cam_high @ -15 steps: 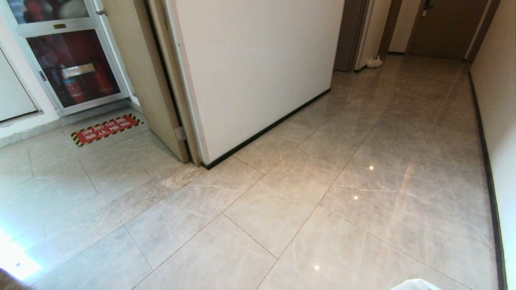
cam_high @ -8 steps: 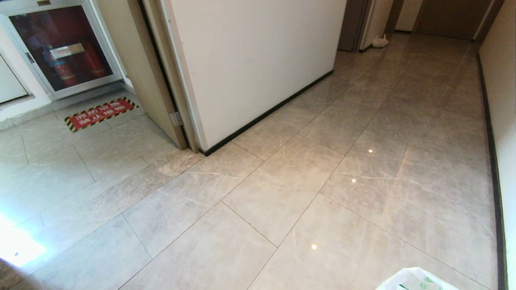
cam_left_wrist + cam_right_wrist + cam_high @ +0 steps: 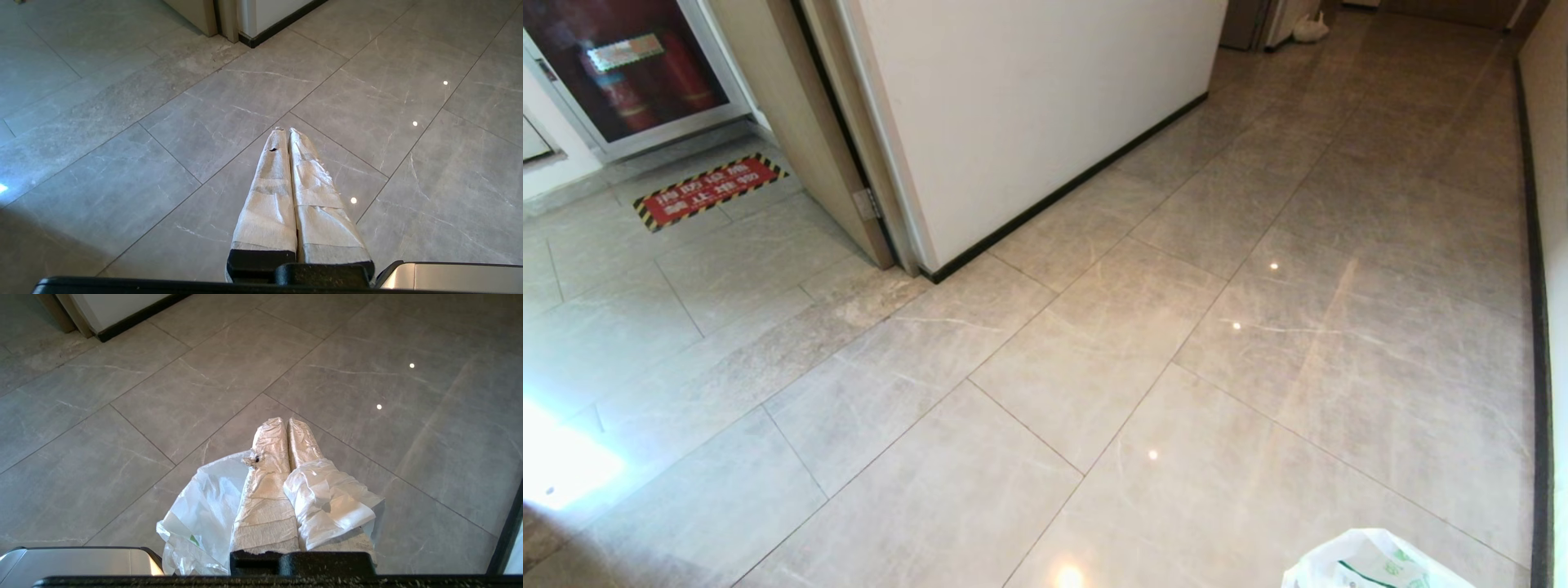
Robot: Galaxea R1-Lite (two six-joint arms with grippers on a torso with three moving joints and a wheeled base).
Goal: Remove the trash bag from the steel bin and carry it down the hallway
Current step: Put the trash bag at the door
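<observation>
Trash bag pinched in right gripper: taped fingers pressed together, white plastic draped over both sides of them, a fold wrapped across the finger at 3 o'clock, bulk of the bag hanging off toward 8 o'clock with a bit of green print showing. In the head view the bag pokes in at the frame's 5 o'clock edge, white with green print, above the floor; the gripper itself is not visible there.

Left gripper has its jaws closed too, taped fingers touching tip to tip, nothing between them, pointing out over bare tile.

Hallway floor is glossy beige-grey tile with ceiling-light spots reflected. White wall with black baseboard runs from the centre toward 1 o'clock; corridor continues toward 1 o'clock. A small white object sits on the floor far up there, can't tell what. Second black baseboard runs along the 3 o'clock edge. Wooden door frame at 11 o'clock, red floor sign with yellow-black border beyond it at 10 o'clock, glass-front cabinet with red contents above it. Bright glare patch at 8 o'clock. Steel bin not identifiable in any view.
</observation>
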